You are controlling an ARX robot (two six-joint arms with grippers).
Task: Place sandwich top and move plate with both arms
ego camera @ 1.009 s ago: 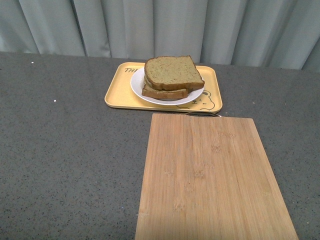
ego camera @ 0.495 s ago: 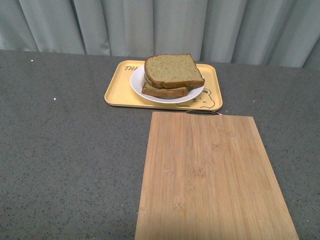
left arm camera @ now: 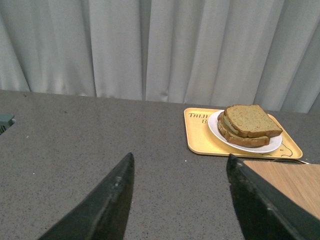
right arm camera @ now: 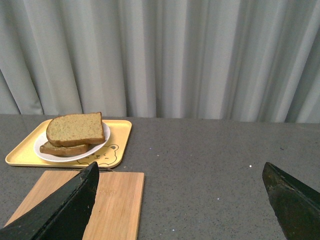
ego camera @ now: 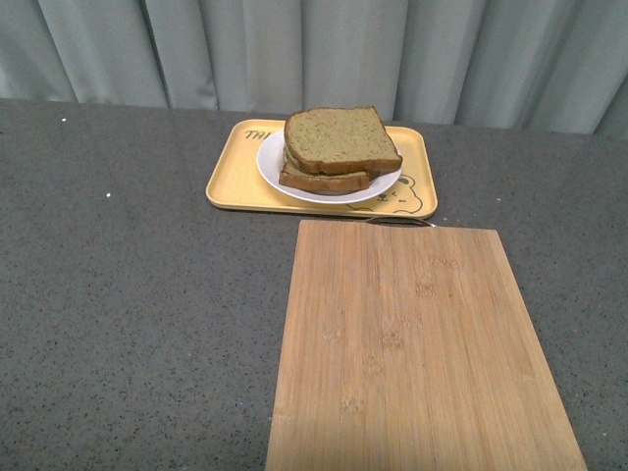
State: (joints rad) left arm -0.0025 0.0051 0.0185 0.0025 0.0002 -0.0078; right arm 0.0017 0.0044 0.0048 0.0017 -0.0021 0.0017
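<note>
The sandwich top is a tan-brown bread slice lying on a lower slice on the round white plate. The plate stands on a yellow tray at the far middle of the table. The stack also shows in the left wrist view and the right wrist view. Neither arm shows in the front view. My left gripper is open and empty, well short of the tray. My right gripper is open and empty, off to the side of the tray.
A bamboo cutting board lies in front of the tray, reaching the near table edge. A grey curtain hangs behind the dark speckled table.
The view has shifted very slightly; the sandwich, plate and tray stay in place. Nothing else has visibly changed.
</note>
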